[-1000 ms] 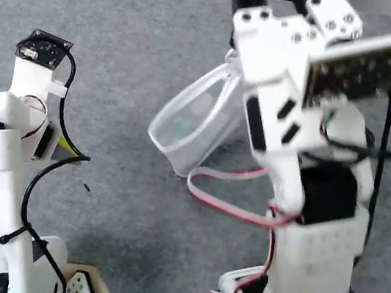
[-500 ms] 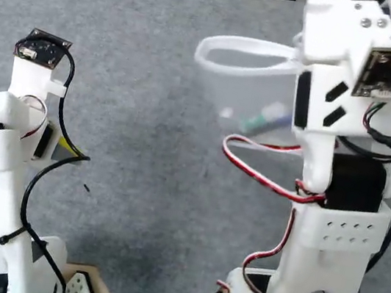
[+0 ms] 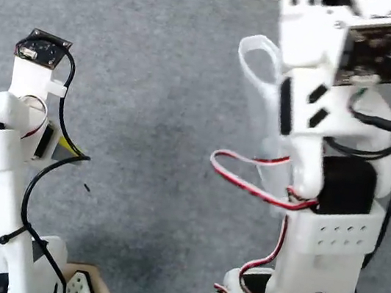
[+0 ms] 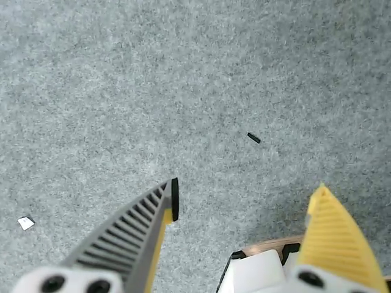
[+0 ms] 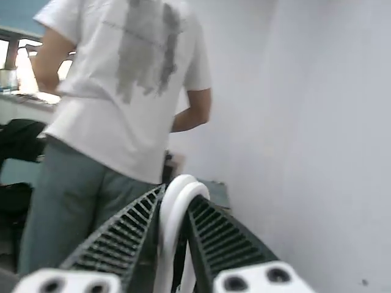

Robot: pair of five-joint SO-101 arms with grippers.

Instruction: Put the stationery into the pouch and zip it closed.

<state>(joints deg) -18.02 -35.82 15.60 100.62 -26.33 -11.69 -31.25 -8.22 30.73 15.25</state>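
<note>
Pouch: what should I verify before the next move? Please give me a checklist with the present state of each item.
1. The right gripper holds the pouch: ok, shut on its white rim.
2. The stationery is inside the pouch: cannot tell.
3. The zip is closed: cannot tell.
4. The left gripper is free to help: ok, open above the grey mat.
5. The grey mat is free of loose stationery: cannot tell; a small black bit lies near the left gripper.

Translucent pouch [image 3: 261, 105] — aloft, edge-on
</note>
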